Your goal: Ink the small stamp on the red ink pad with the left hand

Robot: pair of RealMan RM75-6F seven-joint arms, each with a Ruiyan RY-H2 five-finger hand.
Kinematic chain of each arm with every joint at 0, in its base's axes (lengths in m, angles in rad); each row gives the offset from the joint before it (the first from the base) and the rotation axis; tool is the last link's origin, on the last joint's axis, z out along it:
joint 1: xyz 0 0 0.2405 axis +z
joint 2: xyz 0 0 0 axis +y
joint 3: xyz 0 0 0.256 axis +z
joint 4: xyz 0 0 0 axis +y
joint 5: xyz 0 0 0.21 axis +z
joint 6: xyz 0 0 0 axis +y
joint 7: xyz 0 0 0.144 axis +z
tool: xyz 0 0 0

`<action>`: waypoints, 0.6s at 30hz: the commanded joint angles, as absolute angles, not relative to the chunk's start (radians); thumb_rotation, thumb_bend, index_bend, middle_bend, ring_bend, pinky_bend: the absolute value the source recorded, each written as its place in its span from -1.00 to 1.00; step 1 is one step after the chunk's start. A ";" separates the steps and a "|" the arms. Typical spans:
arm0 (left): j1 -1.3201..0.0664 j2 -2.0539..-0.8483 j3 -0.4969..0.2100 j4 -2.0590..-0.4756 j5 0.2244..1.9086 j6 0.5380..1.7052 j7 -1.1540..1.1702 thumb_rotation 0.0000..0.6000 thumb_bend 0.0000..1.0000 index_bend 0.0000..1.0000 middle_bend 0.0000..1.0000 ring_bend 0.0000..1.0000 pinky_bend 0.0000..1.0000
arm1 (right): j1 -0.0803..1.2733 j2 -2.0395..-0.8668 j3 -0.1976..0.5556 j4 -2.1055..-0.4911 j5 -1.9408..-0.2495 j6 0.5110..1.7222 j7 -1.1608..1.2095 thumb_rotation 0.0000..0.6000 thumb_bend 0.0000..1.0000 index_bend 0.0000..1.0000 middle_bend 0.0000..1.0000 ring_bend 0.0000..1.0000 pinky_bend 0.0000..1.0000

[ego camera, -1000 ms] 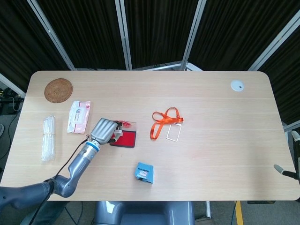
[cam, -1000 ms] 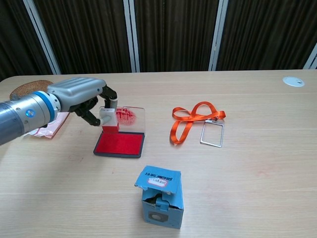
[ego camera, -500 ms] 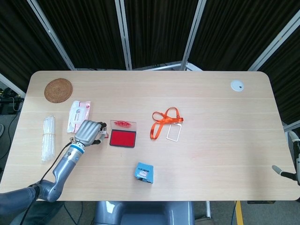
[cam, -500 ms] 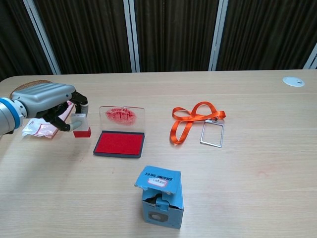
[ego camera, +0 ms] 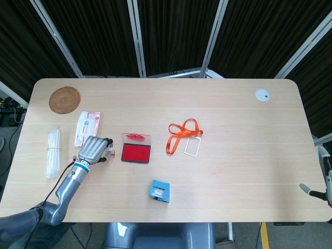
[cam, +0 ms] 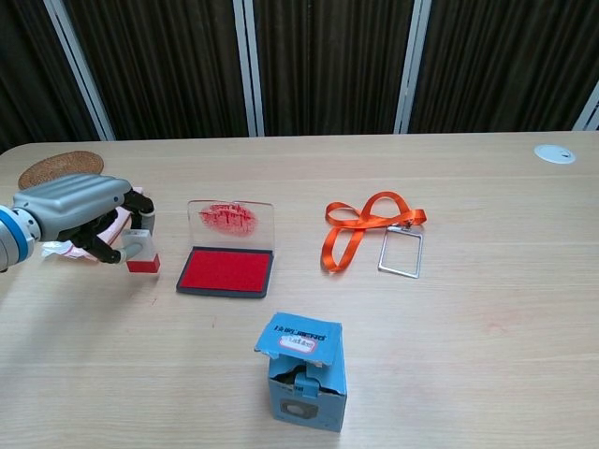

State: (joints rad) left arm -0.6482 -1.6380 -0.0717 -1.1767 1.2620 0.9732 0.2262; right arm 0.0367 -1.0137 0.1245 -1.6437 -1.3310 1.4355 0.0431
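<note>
Grey left hand [cam: 70, 208] fingers [cam: 103, 245] we see clamped on the small clear red-based stamp [cam: 142, 253], just left of the open red ink pad [cam: 226, 271].

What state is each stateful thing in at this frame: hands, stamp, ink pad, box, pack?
left hand: holds the small stamp beside the pad
small stamp: upright, red base at the table, off the pad
red ink pad: open, clear lid raised and ink-smeared
blue box: top flap open
orange lanyard: loosely looped, attached to a badge holder lying flat
wipes pack: lying flat
right hand: only a tip at the frame edge, state unclear
</note>
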 commanded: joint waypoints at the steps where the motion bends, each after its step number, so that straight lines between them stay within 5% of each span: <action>1: -0.648 -1.645 -0.071 -1.168 1.263 0.969 0.227 1.00 -0.08 0.06 -0.04 0.60 0.68 | 0.037 -1.014 0.125 -1.643 -1.330 1.435 0.043 1.00 -1.00 -1.00 -1.00 -1.00 -1.00; 12: -0.645 -1.671 -0.070 -1.137 1.267 0.953 0.231 1.00 -0.11 -0.02 -0.15 0.58 0.68 | 0.037 -1.015 0.125 -1.643 -1.327 1.437 0.037 1.00 -1.00 -1.00 -1.00 -1.00 -1.00; 18: -0.641 -1.669 -0.068 -1.146 1.270 0.949 0.237 1.00 -0.32 -0.13 -0.20 0.57 0.67 | 0.036 -1.014 0.127 -1.644 -1.327 1.439 0.039 1.00 -1.00 -1.00 -1.00 -1.00 -1.00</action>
State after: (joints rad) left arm -0.6422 -1.6704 -0.0683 -1.1434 1.2697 0.9494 0.2377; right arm 0.0360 -1.0137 0.1264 -1.6436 -1.3266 1.4389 0.0386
